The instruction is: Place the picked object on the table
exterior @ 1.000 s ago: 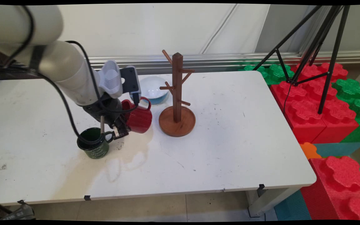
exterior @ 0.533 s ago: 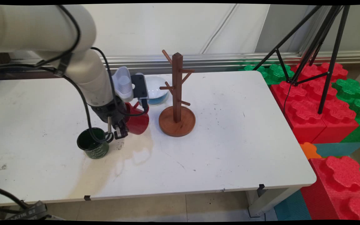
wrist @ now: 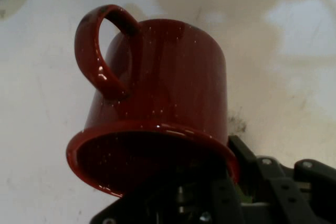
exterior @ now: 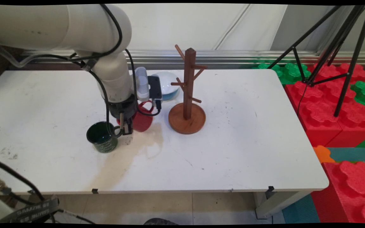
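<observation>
White table (exterior: 233, 142), gripper (exterior: 126, 129) gripping red mug (wrist: 157, 108)

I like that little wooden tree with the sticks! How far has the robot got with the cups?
Done: nothing yet, since the pegs of the brown wooden peg stand are all bare. In hand: the black gripper grips the shiny red mug at its rim, tipped on its side, beside the stand. Left, probably: the dark green mug, which stands upright on the white table next to the gripper.
</observation>
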